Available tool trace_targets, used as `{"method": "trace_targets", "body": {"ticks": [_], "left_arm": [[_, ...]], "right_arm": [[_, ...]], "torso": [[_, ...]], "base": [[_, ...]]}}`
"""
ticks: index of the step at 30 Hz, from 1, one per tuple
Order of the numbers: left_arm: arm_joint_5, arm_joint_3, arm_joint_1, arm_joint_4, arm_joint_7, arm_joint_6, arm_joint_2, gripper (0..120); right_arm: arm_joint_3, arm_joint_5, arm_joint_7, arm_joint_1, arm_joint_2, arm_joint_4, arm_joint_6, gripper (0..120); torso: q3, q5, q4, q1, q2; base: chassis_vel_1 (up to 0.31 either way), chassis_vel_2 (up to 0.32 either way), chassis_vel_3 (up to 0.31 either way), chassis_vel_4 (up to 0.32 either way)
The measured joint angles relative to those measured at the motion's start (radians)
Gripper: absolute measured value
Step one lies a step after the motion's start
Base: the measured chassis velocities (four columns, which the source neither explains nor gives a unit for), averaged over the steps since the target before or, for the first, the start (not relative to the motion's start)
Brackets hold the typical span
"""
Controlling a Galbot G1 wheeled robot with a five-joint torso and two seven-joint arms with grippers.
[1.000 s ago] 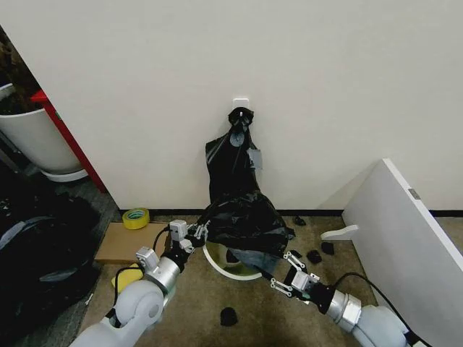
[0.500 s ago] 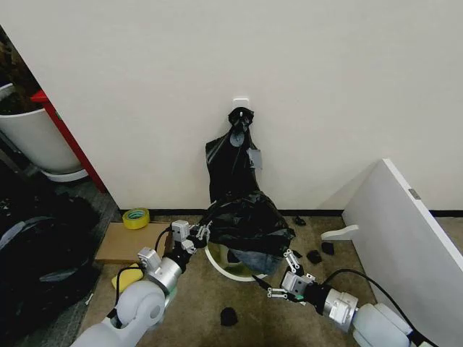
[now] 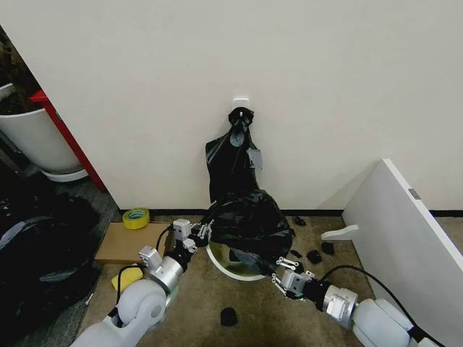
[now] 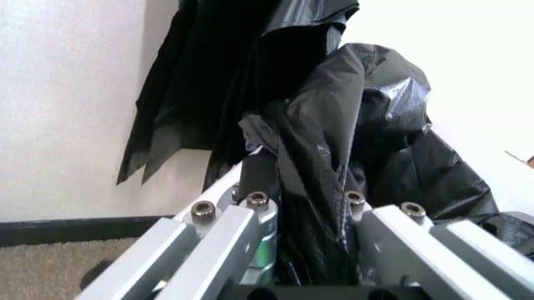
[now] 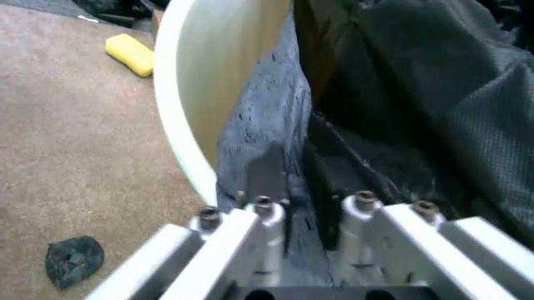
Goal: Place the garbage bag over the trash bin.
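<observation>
right gripper (image 3: pixel 281 269) low at the bin's (image 3: pixel 230 269) near rim, fingers (image 5: pixel 265 187) pinched on the bag's (image 3: pixel 249 220) edge, well clear of the cream wall. left gripper (image 3: pixel 200 233) at the bin's left side, clenched on a bunch of that black film. the bag sits puffed over the bin's mouth, near rim bare. scraps (image 3: pixel 228 316) on the carpet, yellow sponge (image 5: pixel 130 54) off left, tape roll (image 3: pixel 135 217) by the wall, knotted bundle (image 3: pixel 235 155) hanging behind.

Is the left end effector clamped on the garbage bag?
Yes, the left end effector has the garbage bag bunched between its fingers.
</observation>
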Motion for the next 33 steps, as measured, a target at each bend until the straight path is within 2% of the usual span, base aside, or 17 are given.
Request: {"method": "trace_targets", "body": {"ticks": [1, 10, 17, 22, 23, 27, 31, 33], "left_arm": [[0.000, 0.000, -0.001, 0.000, -0.001, 0.000, 0.000, 5], [-0.005, -0.003, -0.002, 0.000, -0.004, 0.001, -0.001, 5], [-0.022, -0.014, -0.004, -0.007, -0.011, 0.005, 0.001, 5], [-0.032, -0.020, -0.004, -0.010, -0.020, 0.008, 0.000, 5], [-0.032, -0.020, -0.004, -0.010, -0.020, 0.008, 0.000, 5], [-0.060, -0.028, -0.007, -0.020, -0.035, 0.022, -0.002, 5], [-0.069, -0.028, -0.007, -0.025, -0.041, 0.031, -0.002, 5], [-0.068, -0.028, -0.007, -0.025, -0.041, 0.031, -0.002, 5]], "right_arm": [[0.002, 0.000, -0.007, 0.001, 0.000, -0.002, 0.006, 0], [0.023, 0.074, -0.066, 0.018, -0.002, -0.020, 0.061, 0], [0.035, 0.219, -0.190, 0.024, -0.007, -0.038, 0.110, 0], [0.037, 0.423, -0.414, 0.027, -0.013, -0.039, 0.133, 0], [0.037, 0.423, -0.414, 0.027, -0.013, -0.039, 0.133, 0], [0.043, 0.465, -0.560, 0.034, -0.009, -0.064, 0.141, 0], [0.033, 0.459, -0.574, 0.034, 0.007, -0.087, 0.165, 0], [0.034, 0.443, -0.534, 0.034, 0.020, -0.087, 0.180, 0]], "torso": [[0.000, 0.0000, 0.0000, 0.000, 0.000], [0.000, 0.0000, 0.0000, 0.000, 0.000], [0.000, 0.0000, 0.0000, 0.000, 0.000], [0.000, 0.0000, 0.0000, 0.000, 0.000], [0.000, 0.0000, 0.0000, 0.000, 0.000], [0.000, 0.0000, 0.0001, 0.000, 0.000], [0.000, 0.0001, -0.0001, 0.000, 0.000], [0.000, 0.0001, -0.0001, 0.000, 0.000]], "base": [[0.000, 0.000, 0.000, 0.000], [0.000, 0.000, 0.000, 0.000], [0.000, 0.000, 0.000, 0.000], [0.000, 0.000, 0.000, 0.000], [0.000, 0.000, 0.000, 0.000], [0.000, 0.000, 0.000, 0.000], [0.000, 0.000, 0.000, 0.000], [0.000, 0.000, 0.000, 0.000]]}}
